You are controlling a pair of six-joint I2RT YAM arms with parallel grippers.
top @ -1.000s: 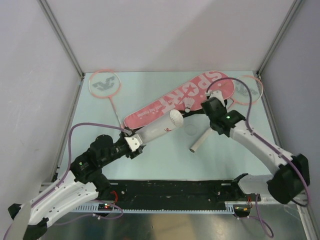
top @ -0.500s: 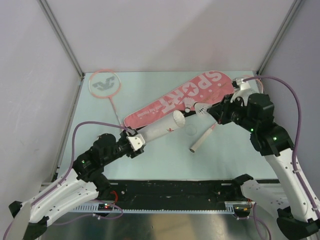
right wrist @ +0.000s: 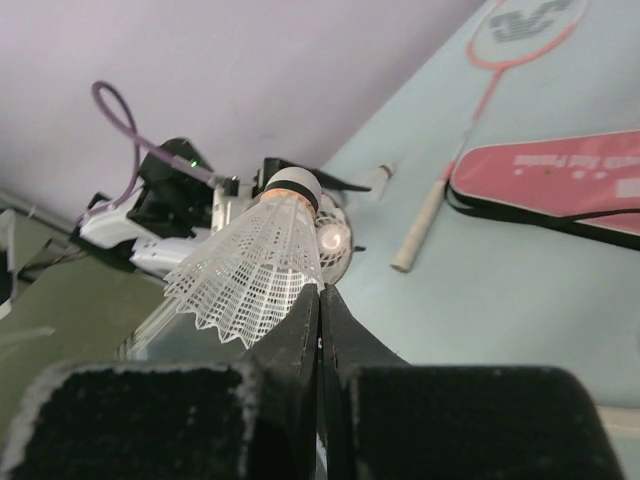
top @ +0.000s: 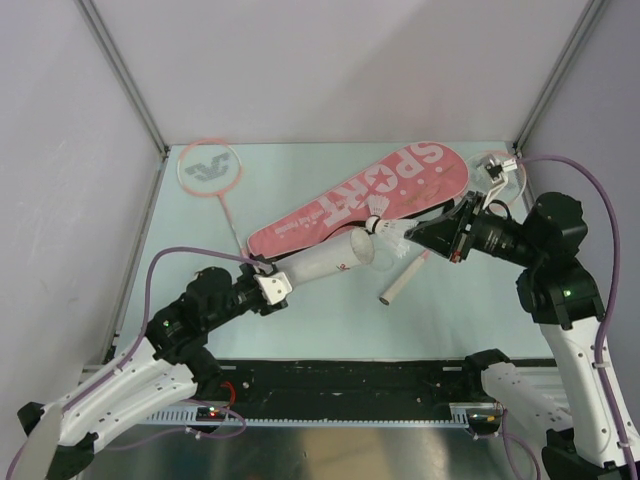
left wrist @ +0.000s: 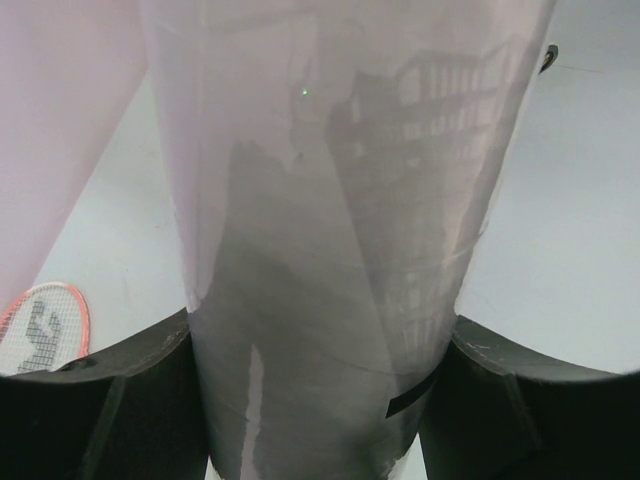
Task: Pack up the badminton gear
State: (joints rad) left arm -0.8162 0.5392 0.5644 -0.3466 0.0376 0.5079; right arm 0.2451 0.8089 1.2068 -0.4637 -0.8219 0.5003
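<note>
Up close, my right pincer [right wrist: 320, 292] pinches the shuttlecock [right wrist: 255, 265] by its skirt; overhead it sits just beside the tube [top: 322, 262] mouth, my left pincer [top: 271, 289] clamped around that tube.

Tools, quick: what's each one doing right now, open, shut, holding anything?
Left tool: closed on the white tube.
Right tool: closed on the shuttlecock, pinching its skirt.
</note>
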